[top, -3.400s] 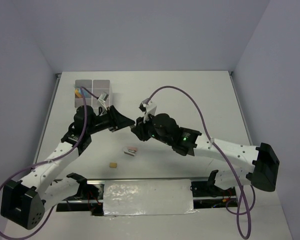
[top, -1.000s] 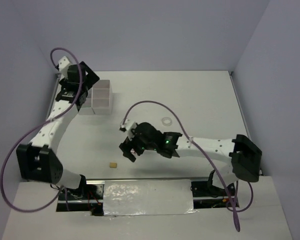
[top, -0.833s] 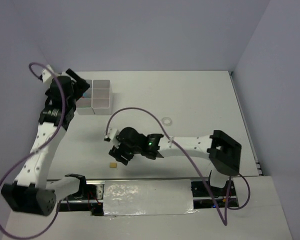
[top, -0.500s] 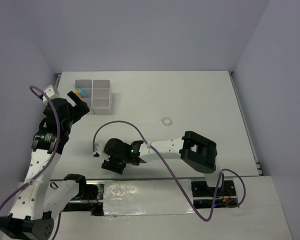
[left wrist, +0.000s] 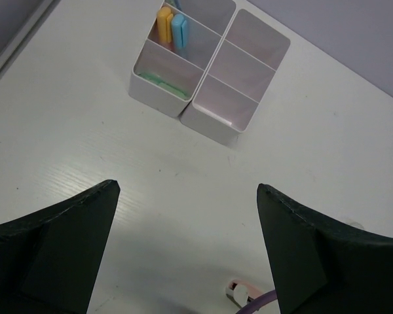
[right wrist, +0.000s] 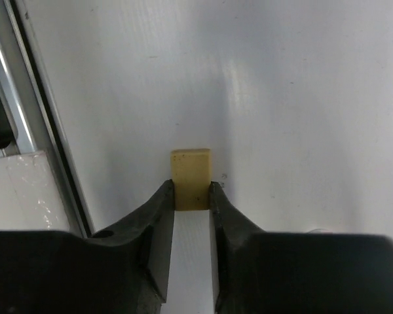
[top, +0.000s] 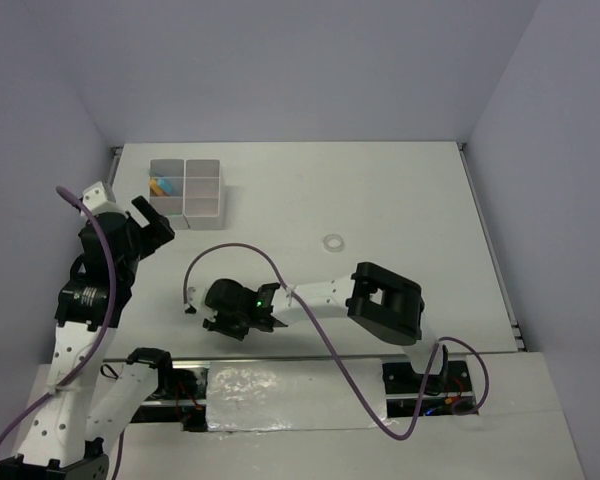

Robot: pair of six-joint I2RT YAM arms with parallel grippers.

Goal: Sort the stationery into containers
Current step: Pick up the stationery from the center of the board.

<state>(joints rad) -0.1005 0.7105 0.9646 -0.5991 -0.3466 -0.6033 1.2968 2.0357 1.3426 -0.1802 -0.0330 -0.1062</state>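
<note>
A tan block (right wrist: 190, 178) lies on the white table close to its near edge. My right gripper (right wrist: 190, 190) is shut on it, with a black fingertip pressed to each side. From above, the right gripper (top: 223, 322) hides the block. The containers (top: 186, 203), a white divided box, stand at the back left. One compartment holds a yellow highlighter (left wrist: 164, 24) and a blue highlighter (left wrist: 179, 28), and another holds a green item (left wrist: 161, 83). My left gripper (top: 150, 222) hovers open and empty just near-left of the box. A clear tape ring (top: 332, 242) lies mid-table.
The right arm (top: 310, 293) stretches low across the near middle, and its purple cable (top: 230, 249) loops over the table. A small pink-and-white piece (left wrist: 239, 290) shows beside a purple cable at the bottom of the left wrist view. A metal rail (right wrist: 36, 131) borders the near edge.
The right gripper swept left and nearer to the tan block and closed on it. The left arm moved from over mid-table to the near left of the containers, and its gripper opened fully.
</note>
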